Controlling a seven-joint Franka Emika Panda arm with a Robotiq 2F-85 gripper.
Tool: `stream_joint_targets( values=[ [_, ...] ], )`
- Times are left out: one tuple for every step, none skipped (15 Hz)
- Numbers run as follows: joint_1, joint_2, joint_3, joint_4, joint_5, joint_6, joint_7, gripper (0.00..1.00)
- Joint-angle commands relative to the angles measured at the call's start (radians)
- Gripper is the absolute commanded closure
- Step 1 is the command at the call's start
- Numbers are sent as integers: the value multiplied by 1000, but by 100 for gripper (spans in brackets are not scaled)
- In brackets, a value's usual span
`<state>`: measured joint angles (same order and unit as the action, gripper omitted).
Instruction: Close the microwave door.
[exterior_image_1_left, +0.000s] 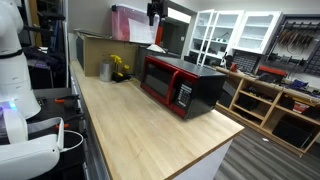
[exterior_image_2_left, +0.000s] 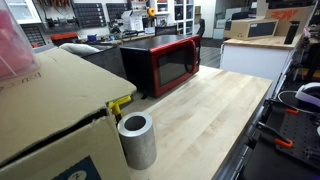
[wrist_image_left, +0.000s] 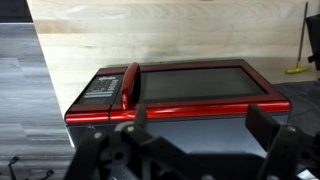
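Spread wide in the wrist view, the end effector (wrist_image_left: 200, 112) shows its two dark fingers (wrist_image_left: 268, 130) standing well apart at the bottom of the picture, gripping nothing. It hangs in the air above the microwave (wrist_image_left: 180, 128), looking down over the black top of the casing toward the front. In an exterior view it appears as a small dark shape high above the far end of the microwave, not touching it.

The microwave door (wrist_image_left: 200, 85) lies flush against the red front, its dark window framed in glossy red. A red handle (wrist_image_left: 130, 85) runs along one edge of the door, and just beside it sits the small control panel (wrist_image_left: 100, 86) (its buttons are too small to read).

The microwave stands on a pale wooden table (exterior_image_1_left: 140, 130), near one long edge. Farther along the table, well apart from the microwave, a brown cardboard box (exterior_image_2_left: 50, 110) rests with a gray cylinder (exterior_image_2_left: 137, 140) upright just beside it. A small yellow object (exterior_image_2_left: 121, 103) lies near the box; what it is I cannot tell.
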<state>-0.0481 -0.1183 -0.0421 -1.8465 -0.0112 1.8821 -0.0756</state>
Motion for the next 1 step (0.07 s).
stream_joint_targets(
  values=[
    [3,1,-3,4,0,-3,0,0]
  ],
)
